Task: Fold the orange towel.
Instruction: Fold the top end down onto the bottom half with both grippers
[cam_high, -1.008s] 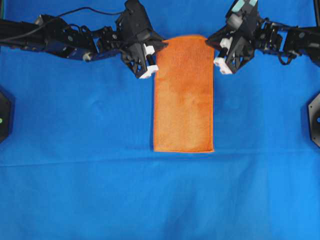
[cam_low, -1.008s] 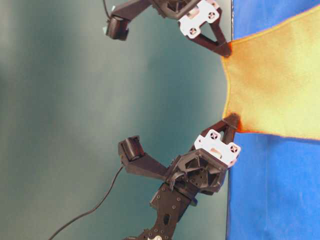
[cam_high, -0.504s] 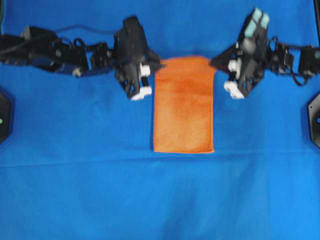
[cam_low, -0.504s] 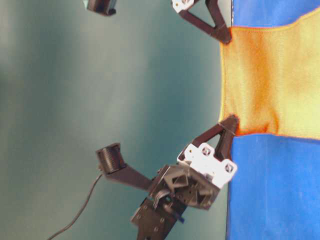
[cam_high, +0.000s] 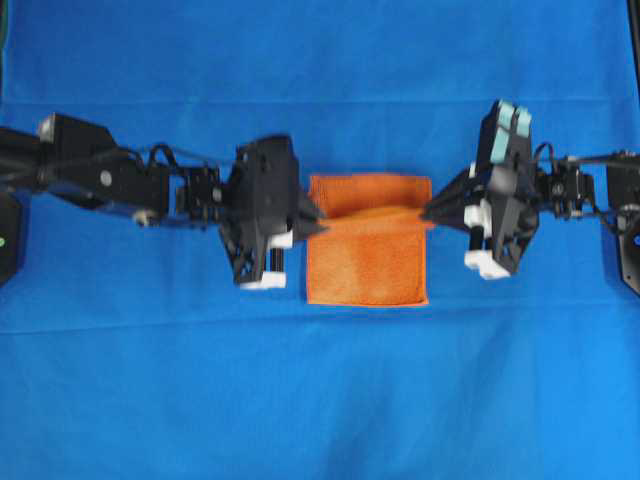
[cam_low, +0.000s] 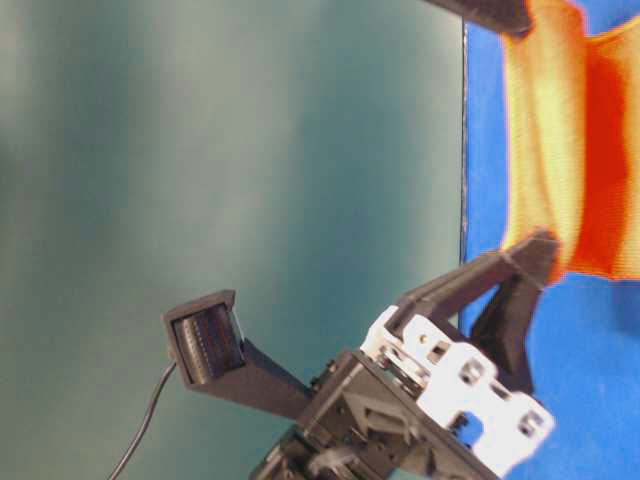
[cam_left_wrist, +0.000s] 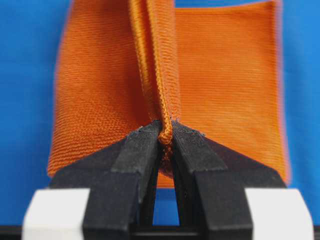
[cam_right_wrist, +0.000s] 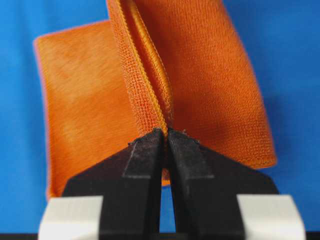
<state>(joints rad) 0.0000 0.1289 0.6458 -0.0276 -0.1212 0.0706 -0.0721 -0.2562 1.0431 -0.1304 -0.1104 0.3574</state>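
Blue cloth backs the orange towel, which drapes limp and light between my left gripper and right gripper, each clamped on a corner hem, the surest hold, I judge.

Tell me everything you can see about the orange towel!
The orange towel is bright orange, fuzzy-looking cloth with a thin, lighter stitched hem. Its lower part lies flat on the blue cloth; its far edge is lifted and stretched above it, partway through a fold. The left gripper pinches one corner of that edge and the right gripper the other, both shut on it.
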